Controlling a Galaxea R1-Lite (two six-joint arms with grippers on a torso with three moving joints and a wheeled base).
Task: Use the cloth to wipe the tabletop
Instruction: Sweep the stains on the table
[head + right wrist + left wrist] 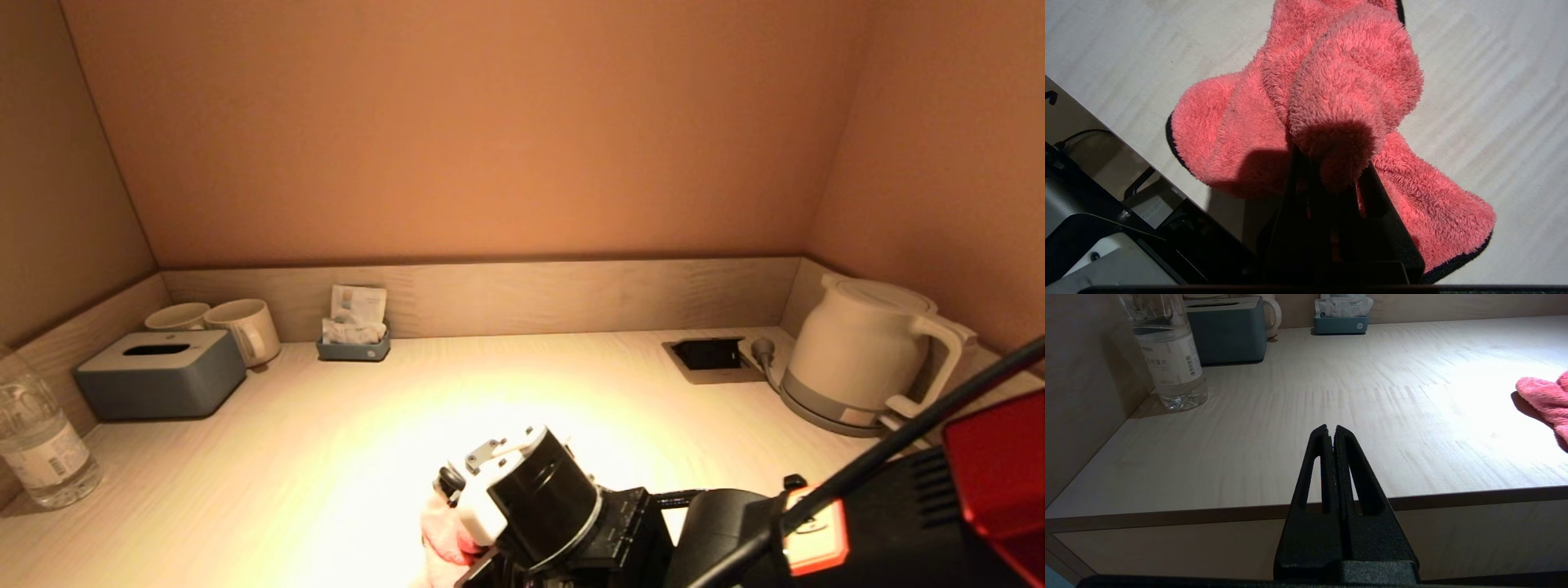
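A fluffy pink cloth (1339, 81) with a dark hem lies bunched on the pale wooden tabletop (326, 457) near its front edge. My right gripper (1331, 163) is shut on a fold of the cloth and presses it to the tabletop. In the head view only a bit of the cloth (445, 535) shows beside the right wrist. The cloth's edge also shows in the left wrist view (1545, 402). My left gripper (1331, 428) is shut and empty, held off the front edge of the tabletop at the left, out of the head view.
A water bottle (37, 441) stands at the front left. A grey tissue box (159, 374), two mugs (245, 327) and a sachet holder (353, 339) stand along the back left. A white kettle (865, 351) and a socket recess (710, 355) are at the back right.
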